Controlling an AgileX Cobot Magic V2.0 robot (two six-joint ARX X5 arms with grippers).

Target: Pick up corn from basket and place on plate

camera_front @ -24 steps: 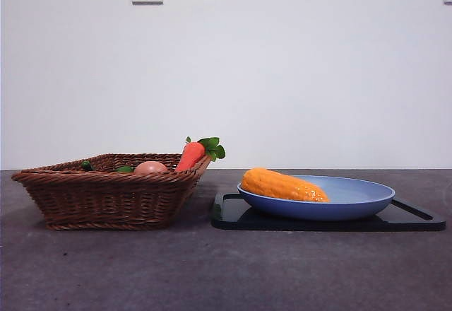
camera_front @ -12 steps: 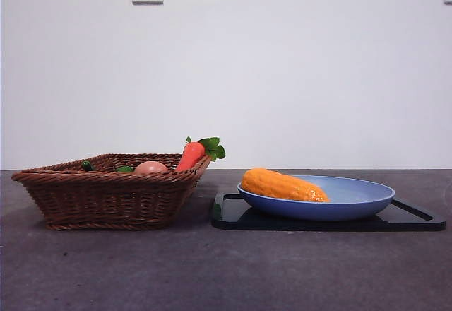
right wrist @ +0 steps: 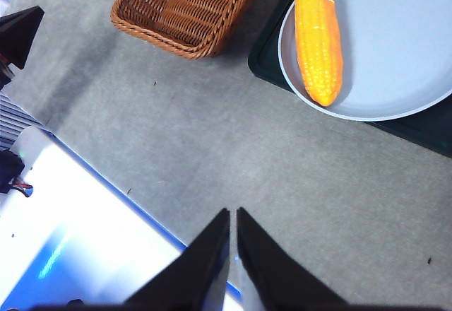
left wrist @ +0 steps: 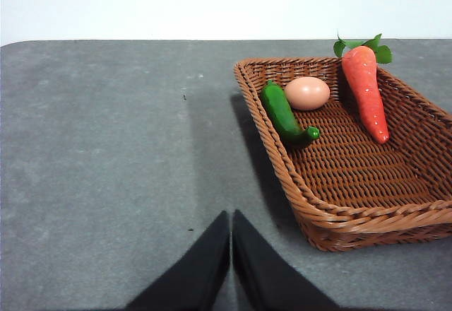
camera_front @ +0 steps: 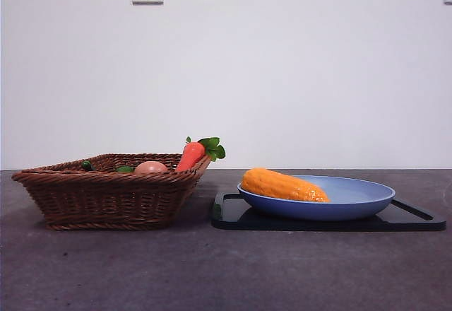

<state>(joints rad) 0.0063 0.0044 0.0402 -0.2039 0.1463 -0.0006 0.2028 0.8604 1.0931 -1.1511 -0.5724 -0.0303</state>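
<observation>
Corn (camera_front: 282,185) lies on the plate (camera_front: 360,201), looking light, rigid and bumpy enough to grip across its thick middle; both arms' jaws are together, well clear of it.

A brown woven wicker basket (camera_front: 106,196) with braided rim holds a red-orange carrot (camera_front: 191,155) with green leaves, at its 2 o'clock corner. An orange-yellow corn cob (camera_front: 282,185) with bumpy kernel rows lies on a light-blue round plate (camera_front: 360,198) over a black tray (camera_front: 417,219).
</observation>
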